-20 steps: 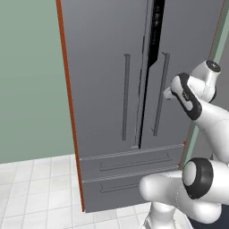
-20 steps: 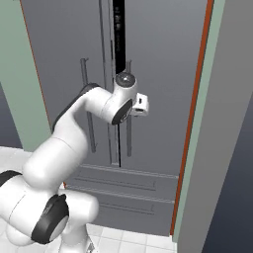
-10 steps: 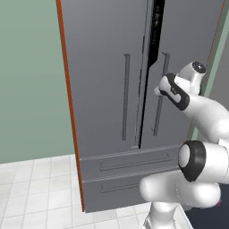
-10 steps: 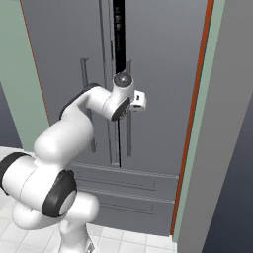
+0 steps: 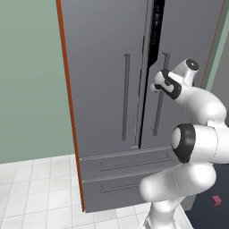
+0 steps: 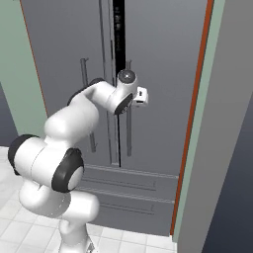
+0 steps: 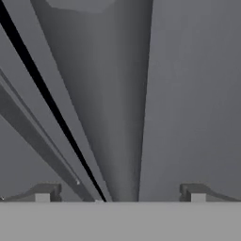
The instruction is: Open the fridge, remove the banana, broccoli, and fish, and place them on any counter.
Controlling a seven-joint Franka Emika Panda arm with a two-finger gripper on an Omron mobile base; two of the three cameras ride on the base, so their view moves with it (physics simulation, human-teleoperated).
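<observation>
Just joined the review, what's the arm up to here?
The arm has its gripper wide open right up against the fridge, at the right-hand door's bar handle. The jaws hold nothing yet. The doors show a narrow dark gap between them, but the fridge is still shut, and the food inside is hidden. Both lower drawers are shut.

Glossy white rounded arm (image 5: 197,147), black joint bands, small dark tool (image 7: 120,193) fingertips.
</observation>
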